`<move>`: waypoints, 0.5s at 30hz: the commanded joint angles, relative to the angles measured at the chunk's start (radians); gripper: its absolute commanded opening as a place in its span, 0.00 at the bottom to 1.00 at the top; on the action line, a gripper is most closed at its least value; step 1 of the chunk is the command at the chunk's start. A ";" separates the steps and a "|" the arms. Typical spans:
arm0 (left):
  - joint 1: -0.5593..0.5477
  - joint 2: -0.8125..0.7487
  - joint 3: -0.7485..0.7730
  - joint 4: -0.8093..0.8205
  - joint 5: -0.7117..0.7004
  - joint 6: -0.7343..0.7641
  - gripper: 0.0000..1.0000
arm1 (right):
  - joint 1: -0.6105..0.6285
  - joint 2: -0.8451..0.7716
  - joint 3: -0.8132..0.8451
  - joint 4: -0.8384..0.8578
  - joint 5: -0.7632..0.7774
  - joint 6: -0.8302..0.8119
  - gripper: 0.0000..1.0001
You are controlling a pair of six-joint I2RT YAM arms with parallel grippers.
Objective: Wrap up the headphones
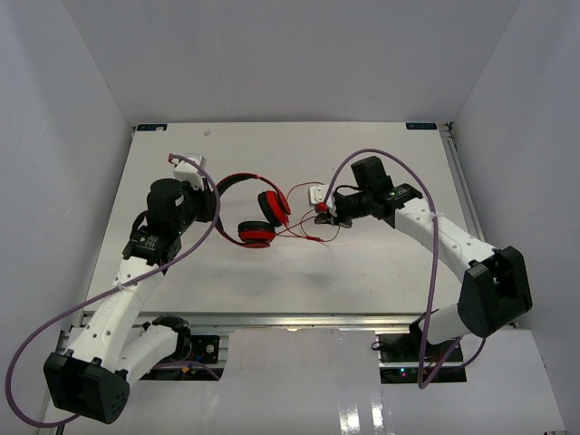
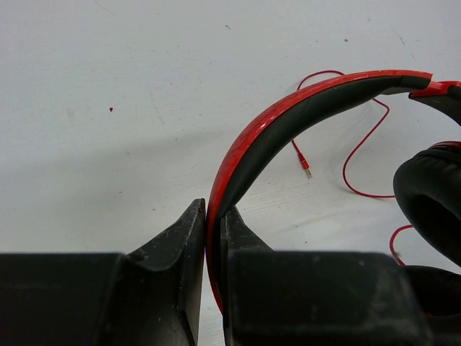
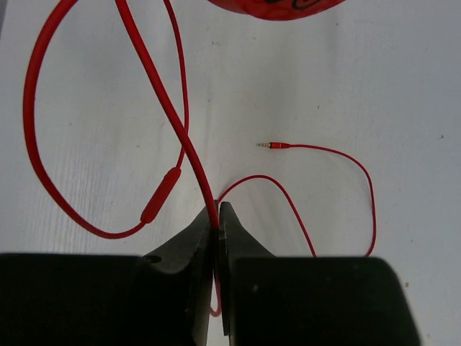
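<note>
The red headphones (image 1: 258, 216) lie mid-table, their headband arching left and the round cups at the right. My left gripper (image 1: 214, 198) is shut on the headband (image 2: 288, 115), red outside and black inside. A black ear pad (image 2: 432, 198) shows at the right of the left wrist view. My right gripper (image 1: 323, 210) is shut on the thin red cord (image 3: 158, 94), which loops across the table. An inline remote (image 3: 161, 194) lies left of the right fingers, and the cord's plug (image 3: 272, 145) lies loose beyond them. A red cup (image 3: 277, 7) is at the top edge.
A small white block (image 1: 316, 193) sits by the right gripper. Another white piece (image 1: 186, 167) sits on the left wrist. Purple cables (image 1: 433, 245) arc over both arms. White walls enclose the table (image 1: 381, 263) on three sides.
</note>
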 commanded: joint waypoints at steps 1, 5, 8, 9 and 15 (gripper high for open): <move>0.001 -0.022 0.014 0.052 0.030 -0.085 0.00 | 0.006 -0.086 0.057 0.006 -0.002 0.032 0.08; 0.001 0.035 -0.002 0.078 0.049 -0.132 0.00 | 0.005 -0.189 0.141 0.025 -0.045 0.090 0.08; -0.004 0.100 0.002 0.103 0.095 -0.166 0.00 | 0.008 -0.209 0.240 -0.007 -0.096 0.156 0.08; -0.012 0.128 0.009 0.112 0.101 -0.167 0.00 | 0.009 -0.209 0.278 -0.015 -0.108 0.182 0.08; -0.065 0.256 0.041 0.155 0.115 -0.152 0.00 | 0.011 -0.209 0.431 0.014 -0.090 0.308 0.08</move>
